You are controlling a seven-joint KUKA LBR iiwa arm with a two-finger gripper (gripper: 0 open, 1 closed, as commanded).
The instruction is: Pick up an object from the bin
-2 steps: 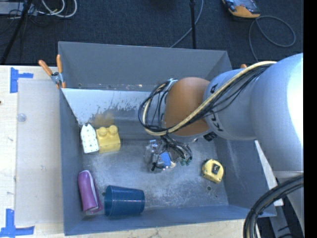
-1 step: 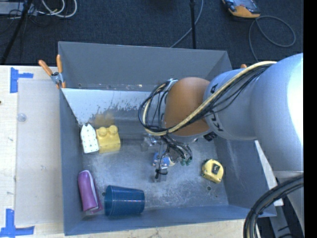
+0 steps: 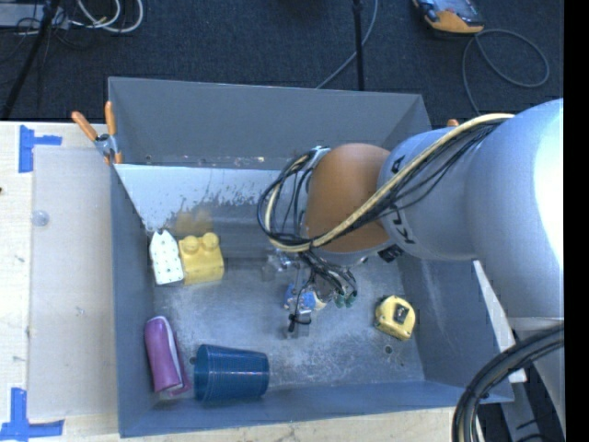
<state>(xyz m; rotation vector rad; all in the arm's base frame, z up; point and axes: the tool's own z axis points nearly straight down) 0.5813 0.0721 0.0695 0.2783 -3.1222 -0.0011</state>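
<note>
My gripper (image 3: 296, 319) hangs low over the bare floor in the middle of the bin, below the arm's orange cover. A small yellow tape measure (image 3: 395, 317) lies to its right, a little apart from it. A dark blue cup (image 3: 230, 374) lies on its side to the lower left, near the front wall. A purple bottle (image 3: 162, 354) lies beside the cup. Nothing shows in the gripper.
A yellow toy brick (image 3: 201, 258) and a white dotted block (image 3: 166, 258) sit side by side at the left of the bin, by the sloped back wall. The arm and its cables cover the right part of the bin.
</note>
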